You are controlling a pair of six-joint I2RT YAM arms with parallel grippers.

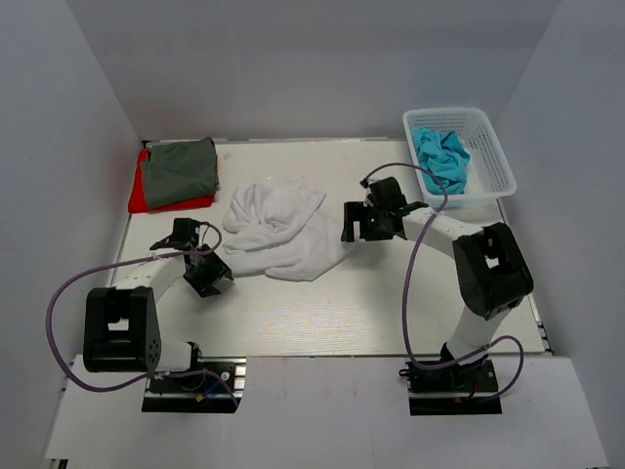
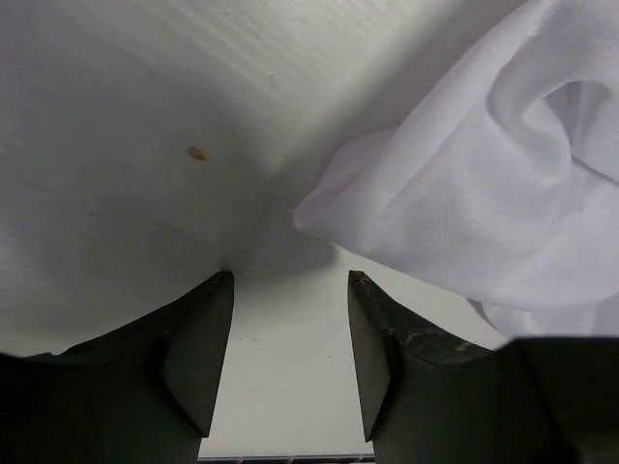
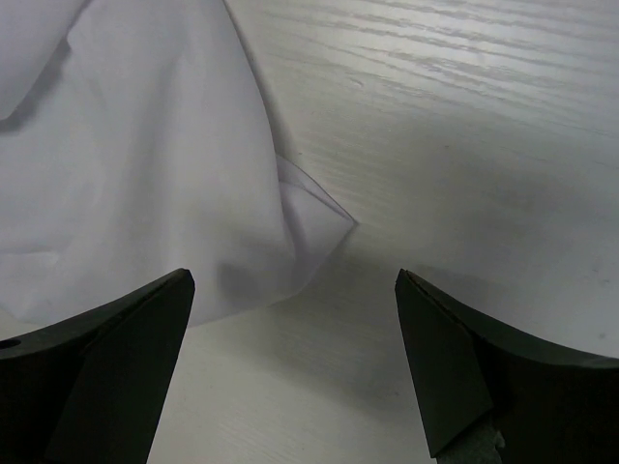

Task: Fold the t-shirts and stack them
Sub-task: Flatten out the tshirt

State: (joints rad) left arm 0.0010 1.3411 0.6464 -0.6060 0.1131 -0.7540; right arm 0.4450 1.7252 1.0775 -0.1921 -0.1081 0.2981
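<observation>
A crumpled white t-shirt (image 1: 278, 230) lies in the middle of the table. A dark grey t-shirt (image 1: 179, 169) lies folded on a red one (image 1: 140, 195) at the back left. Turquoise-blue t-shirts (image 1: 441, 156) sit bunched in the basket. My left gripper (image 1: 186, 234) is open and empty just left of the white shirt, whose edge (image 2: 464, 193) shows ahead and to the right of the fingers. My right gripper (image 1: 354, 221) is open and empty at the shirt's right edge; a shirt corner (image 3: 319, 217) lies ahead between its fingers.
A white plastic mesh basket (image 1: 488, 147) stands at the back right. White walls enclose the table on the left, back and right. A small brown spot (image 2: 196, 153) marks the table by the left gripper. Purple cables loop off both arms.
</observation>
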